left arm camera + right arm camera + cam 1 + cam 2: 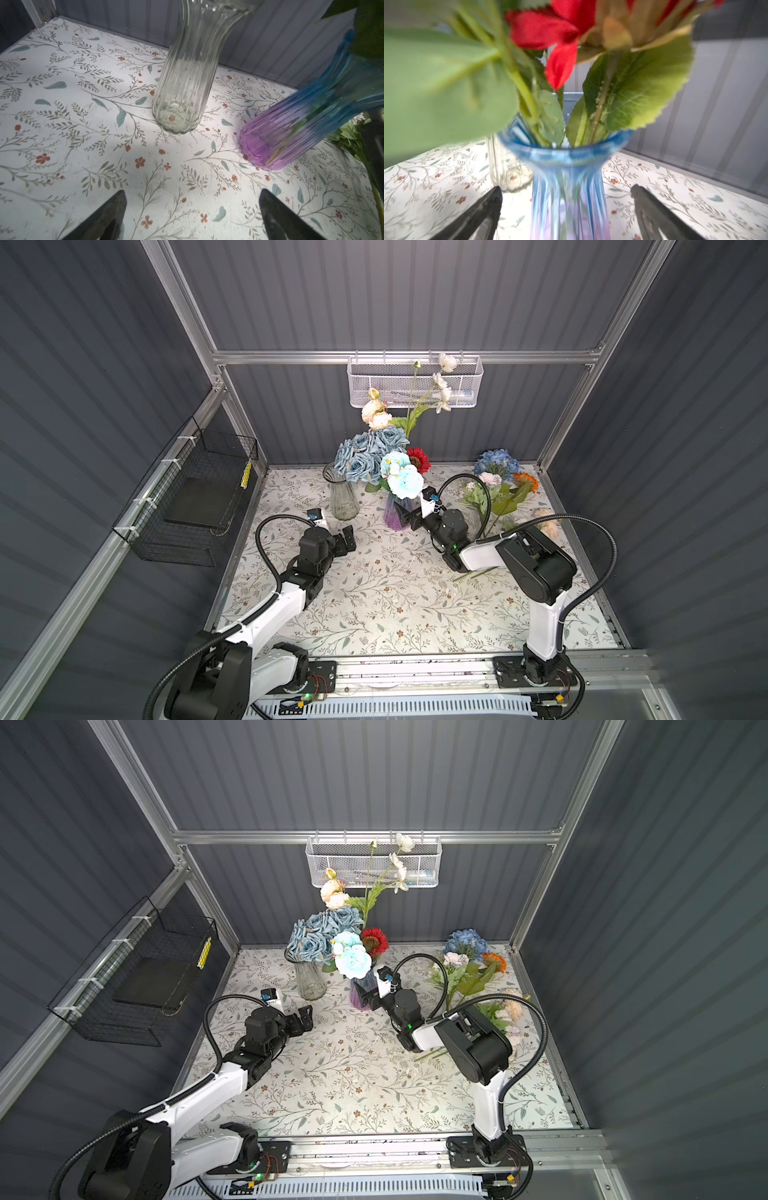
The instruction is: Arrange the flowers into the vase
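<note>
While the right gripper (566, 188) stands spread wide on either side of the blue-and-purple glass vase (569, 166), gripping nothing, dusty-blue roses (368, 454), aqua puffs (405, 481) and a red daisy-like head (419, 459) already rise from that vase near the back of the floral tablecloth (374, 605). A blue hydrangea (496, 462), an orange daisy (525, 481) and cream puffs (546, 522) lie loose at the cloth's right rear, well apart from it. The left gripper (192, 191), equally open and empty, hovers over the cloth near an empty clear ribbed vase (187, 83). Judged from their look, the loose stems are light and springy with soft, crushable heads, best pinched mid-stem below the leaves. The loaded glass vase seems top-heavy and liable to tip at a nudge.
</note>
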Action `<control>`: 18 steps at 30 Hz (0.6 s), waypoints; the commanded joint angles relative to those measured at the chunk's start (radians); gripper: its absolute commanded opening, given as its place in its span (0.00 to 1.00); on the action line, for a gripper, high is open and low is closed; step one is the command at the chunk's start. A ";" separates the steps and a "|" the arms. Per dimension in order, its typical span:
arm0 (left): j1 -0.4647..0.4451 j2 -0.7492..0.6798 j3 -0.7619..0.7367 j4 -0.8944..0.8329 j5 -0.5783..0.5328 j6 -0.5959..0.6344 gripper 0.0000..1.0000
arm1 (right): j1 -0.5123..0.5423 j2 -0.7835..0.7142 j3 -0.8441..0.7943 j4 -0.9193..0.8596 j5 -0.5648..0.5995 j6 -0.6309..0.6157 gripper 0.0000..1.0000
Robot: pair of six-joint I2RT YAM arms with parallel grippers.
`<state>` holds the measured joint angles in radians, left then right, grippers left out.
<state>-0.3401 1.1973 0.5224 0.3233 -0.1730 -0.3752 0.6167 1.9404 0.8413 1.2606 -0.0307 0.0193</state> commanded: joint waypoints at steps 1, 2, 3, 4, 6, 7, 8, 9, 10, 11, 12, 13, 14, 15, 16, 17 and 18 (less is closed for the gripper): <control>0.014 0.086 0.075 0.144 0.058 0.073 1.00 | -0.001 -0.078 -0.099 0.072 0.016 0.007 0.99; 0.017 0.116 0.091 0.162 0.062 0.085 0.99 | -0.001 -0.104 -0.128 0.072 0.029 0.012 0.99; 0.021 0.150 0.112 0.183 0.061 0.093 1.00 | -0.002 -0.136 -0.161 0.069 0.041 0.017 0.99; 0.029 0.185 0.132 0.199 0.063 0.099 0.99 | -0.001 -0.167 -0.193 0.065 0.056 0.017 0.99; 0.044 0.244 0.167 0.233 0.064 0.108 0.99 | -0.002 -0.225 -0.246 0.051 0.089 0.024 0.99; 0.052 0.273 0.182 0.253 0.064 0.109 0.99 | -0.004 -0.260 -0.272 0.031 0.108 0.032 0.99; 0.058 0.298 0.196 0.275 0.066 0.115 1.00 | -0.004 -0.293 -0.290 0.002 0.129 0.042 0.99; 0.062 0.323 0.213 0.294 0.066 0.129 0.99 | -0.007 -0.339 -0.304 -0.044 0.151 0.059 0.99; 0.062 0.353 0.236 0.306 0.064 0.146 0.99 | -0.012 -0.380 -0.315 -0.107 0.162 0.078 0.99; 0.063 0.377 0.257 0.316 0.063 0.162 0.99 | -0.018 -0.417 -0.318 -0.179 0.165 0.093 0.99; 0.063 0.404 0.281 0.318 0.059 0.177 0.99 | -0.026 -0.457 -0.315 -0.265 0.170 0.116 0.99; 0.065 0.429 0.303 0.319 0.053 0.190 0.99 | -0.031 -0.496 -0.308 -0.357 0.187 0.146 0.99; 0.067 0.448 0.321 0.319 0.048 0.201 0.99 | -0.037 -0.524 -0.297 -0.435 0.201 0.169 0.99; 0.068 0.469 0.338 0.324 0.044 0.211 0.99 | -0.045 -0.554 -0.286 -0.511 0.206 0.183 0.99; 0.069 0.491 0.352 0.338 0.041 0.223 0.99 | -0.053 -0.583 -0.275 -0.578 0.189 0.168 0.99; 0.072 0.511 0.364 0.348 0.041 0.232 0.99 | -0.059 -0.606 -0.265 -0.628 0.172 0.149 0.99; 0.073 0.533 0.379 0.355 0.040 0.242 0.99 | -0.065 -0.628 -0.254 -0.678 0.170 0.146 0.99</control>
<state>-0.2737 1.6901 0.8562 0.6231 -0.1226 -0.1986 0.5652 1.3567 0.5529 0.8288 0.1249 0.1478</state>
